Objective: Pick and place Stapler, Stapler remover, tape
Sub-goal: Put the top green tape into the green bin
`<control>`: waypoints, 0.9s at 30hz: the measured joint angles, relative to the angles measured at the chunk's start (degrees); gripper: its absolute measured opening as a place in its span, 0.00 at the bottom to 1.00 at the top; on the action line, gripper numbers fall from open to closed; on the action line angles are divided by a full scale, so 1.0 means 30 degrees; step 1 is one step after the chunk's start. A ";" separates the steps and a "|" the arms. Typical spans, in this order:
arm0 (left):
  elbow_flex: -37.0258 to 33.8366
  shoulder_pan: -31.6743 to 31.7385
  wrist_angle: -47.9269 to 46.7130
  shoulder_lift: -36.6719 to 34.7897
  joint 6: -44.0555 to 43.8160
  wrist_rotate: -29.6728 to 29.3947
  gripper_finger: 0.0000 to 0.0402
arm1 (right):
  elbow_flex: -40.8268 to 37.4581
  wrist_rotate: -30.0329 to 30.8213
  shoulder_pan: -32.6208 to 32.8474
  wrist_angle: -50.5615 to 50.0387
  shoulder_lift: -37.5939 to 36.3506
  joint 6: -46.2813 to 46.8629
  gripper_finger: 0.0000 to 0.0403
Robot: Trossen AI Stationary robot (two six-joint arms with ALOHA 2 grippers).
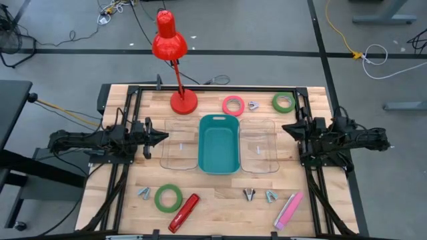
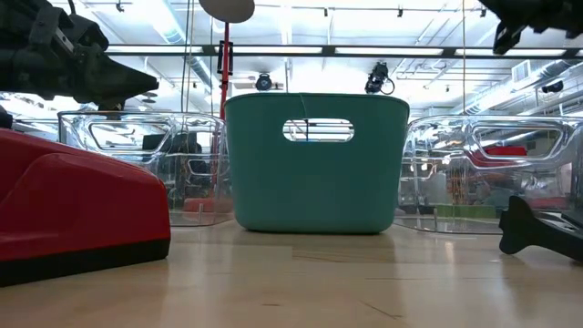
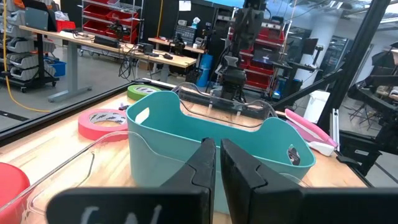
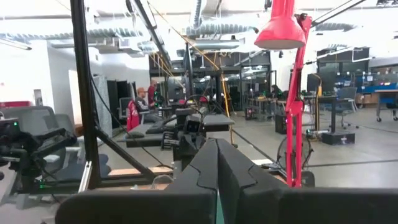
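Both grippers are at the sides of the surface (image 1: pixel 213 200), fingers closed on nothing: the left gripper (image 1: pixel 162 138) just beside the left clear bin (image 1: pixel 179 143), the right gripper (image 1: pixel 285 127) just beside the right clear bin (image 1: pixel 259 145). No pick has begun, by the look of it.

The red stapler (image 1: pixel 185 212) lies at the front edge, next to a green tape (image 1: pixel 168 198) and a remover (image 1: pixel 143 193). A pink stapler (image 1: pixel 288 211) and two more removers (image 1: pixel 249 194) lie front right; a pink tape (image 1: pixel 233 105) and another green tape (image 1: pixel 283 102) sit at the back.

Next, an arm likely must open its fingers, swing toward the front and descend on a stapler, then carry it to the teal bin (image 1: pixel 219 143).
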 joint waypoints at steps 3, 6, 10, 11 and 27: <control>-0.0004 0.0007 0.0000 -0.0007 0.0007 0.0007 0.07 | 0.1106 0.0004 0.0000 -0.0649 0.0378 0.0251 0.00; -0.0002 0.0000 0.0000 -0.0005 0.0007 0.0000 0.07 | 0.2445 -0.0011 0.0000 -0.1822 0.0854 0.0495 0.00; -0.0004 0.0007 0.0000 -0.0004 0.0007 0.0000 0.07 | 0.4486 -0.0164 0.0000 -0.3742 0.1537 0.0510 0.00; 0.0000 0.0000 -0.0003 -0.0005 0.0005 0.0000 0.07 | 0.5009 -0.0163 0.0000 -0.4270 0.1725 0.0503 0.00; -0.0001 0.0001 0.0000 -0.0006 0.0007 0.0006 0.07 | 1.0943 0.0167 0.0007 -0.8339 0.4372 -0.0514 0.00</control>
